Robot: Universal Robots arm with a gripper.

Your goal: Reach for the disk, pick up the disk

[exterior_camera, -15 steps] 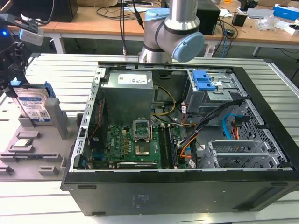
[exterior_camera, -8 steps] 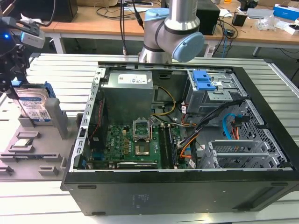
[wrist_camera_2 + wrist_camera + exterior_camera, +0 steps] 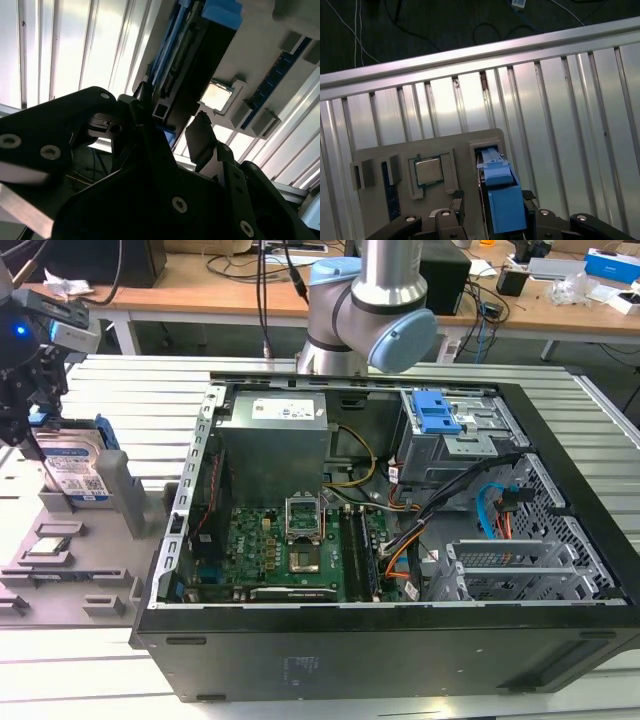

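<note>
Tight quarters around the disk [image 3: 75, 472], standing on edge in the grey fixture [image 3: 70, 585]. The tool [image 3: 30, 415] straddles its top, jaws spread, a finger [image 3: 457, 206] on each flat side, with a gap showing on the chip side. Toward the exterior view's right of the disk, a grey post [image 3: 125, 495] stands just beside it, then the open computer case [image 3: 380, 660] walls things off. Past the disk's far side, the ribbed bench [image 3: 140, 390] lies open. The chip [image 3: 429, 171] sits low in its pocket near the disk.
</note>
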